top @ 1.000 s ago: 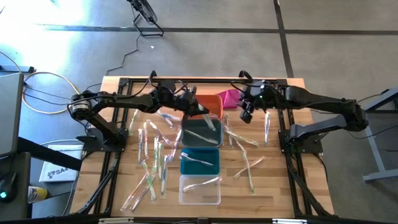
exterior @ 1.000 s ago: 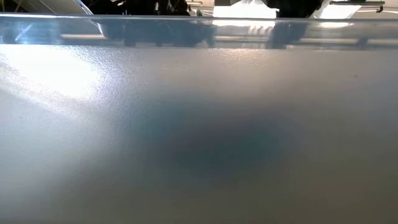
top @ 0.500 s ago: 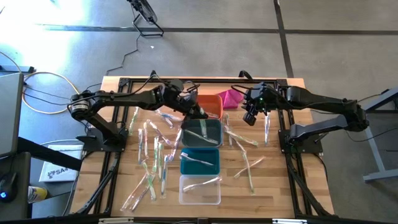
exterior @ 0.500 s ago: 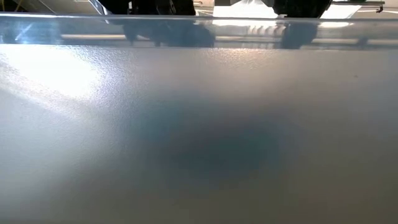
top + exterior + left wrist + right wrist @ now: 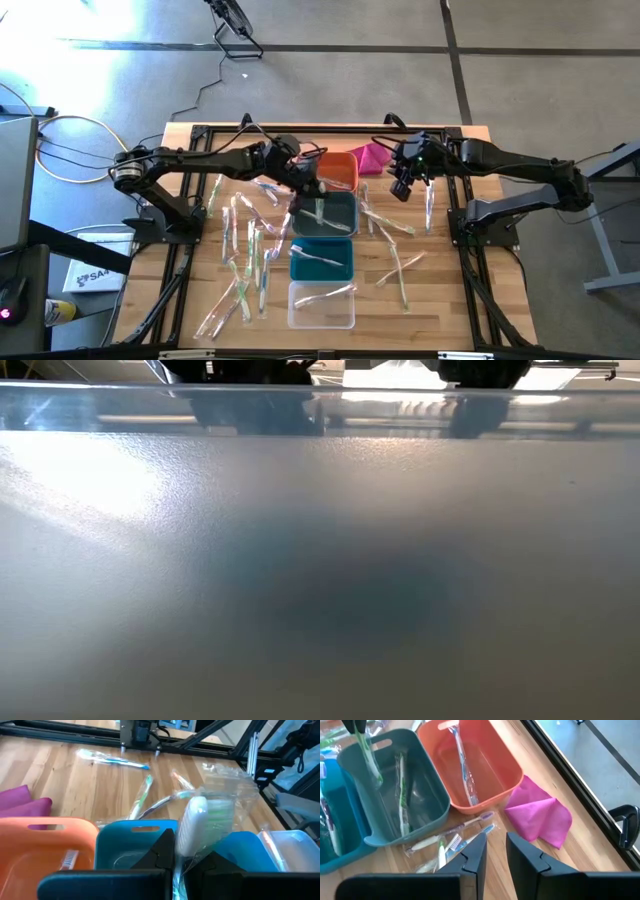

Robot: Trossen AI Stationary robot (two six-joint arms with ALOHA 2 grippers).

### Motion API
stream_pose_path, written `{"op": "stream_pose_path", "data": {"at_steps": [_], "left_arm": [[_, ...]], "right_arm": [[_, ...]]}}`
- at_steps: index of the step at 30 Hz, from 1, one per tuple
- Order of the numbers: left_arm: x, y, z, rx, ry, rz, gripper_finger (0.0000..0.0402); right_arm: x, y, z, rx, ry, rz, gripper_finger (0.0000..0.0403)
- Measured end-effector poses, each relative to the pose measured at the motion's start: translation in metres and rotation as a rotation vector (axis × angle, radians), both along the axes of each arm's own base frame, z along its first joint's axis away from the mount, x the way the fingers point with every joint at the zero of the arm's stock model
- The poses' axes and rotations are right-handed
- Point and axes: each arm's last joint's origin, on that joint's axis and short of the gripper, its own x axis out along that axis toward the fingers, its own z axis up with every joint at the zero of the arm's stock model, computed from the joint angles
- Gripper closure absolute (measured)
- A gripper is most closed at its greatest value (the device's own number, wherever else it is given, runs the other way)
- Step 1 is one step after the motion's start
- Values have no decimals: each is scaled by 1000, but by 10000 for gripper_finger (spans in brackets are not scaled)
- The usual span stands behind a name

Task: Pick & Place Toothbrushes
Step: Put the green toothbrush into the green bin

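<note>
My left gripper (image 5: 308,186) hangs over the far left corner of the grey bin (image 5: 325,212), shut on a white and green wrapped toothbrush (image 5: 192,822). My right gripper (image 5: 400,190) hovers open above the table, near the magenta cloth (image 5: 540,817), with nothing between its fingers. Several wrapped toothbrushes (image 5: 245,250) lie flat on the wood left of the bins, and more (image 5: 395,235) lie right of them. One toothbrush (image 5: 462,765) lies in the orange bin (image 5: 338,168), and another lies in the grey bin. The low view shows only a grey blur. My left gripper pinches the wrapped toothbrush near one end (image 5: 182,852) between its two fingers. The fingers come from the table's left, slanting downward. The rest of the brush (image 5: 367,760) sticks out beyond the fingertips, lifted clear and slanting down over the grey bin.
The orange, grey, teal (image 5: 322,258) and clear (image 5: 322,305) bins stand in a row down the table's middle. A black frame (image 5: 330,130) runs along the far edge. Toothbrushes (image 5: 450,835) lie just below my right gripper, beside the grey bin.
My left gripper has tipped its fingers downward and shifted a little toward the near edge. It has carried the toothbrush from beside the orange bin to over the grey bin's far left corner. The brush now slants down instead of lying nearly level.
</note>
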Motion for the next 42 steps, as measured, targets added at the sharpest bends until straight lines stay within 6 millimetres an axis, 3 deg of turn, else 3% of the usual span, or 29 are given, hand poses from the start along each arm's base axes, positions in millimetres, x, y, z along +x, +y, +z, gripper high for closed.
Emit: {"op": "stream_pose_path", "data": {"at_steps": [6, 17, 25, 33, 42], "left_arm": [[-2, 0, 0, 21, 59, -16, 392], [-2, -8, 31, 163, 199, -59, 391], [1, -8, 21, 139, 249, -85, 391], [17, -6, -5, 86, 308, -98, 391], [22, -6, -13, 65, 320, -118, 391]], "right_arm": [[2, -1, 2, -8, -30, 1, 338], [19, -5, -13, 7, 34, 0, 338], [35, -9, -33, 28, 135, 9, 338], [33, -8, -34, 37, 160, 10, 338], [32, -8, -34, 25, 165, 28, 338]]}}
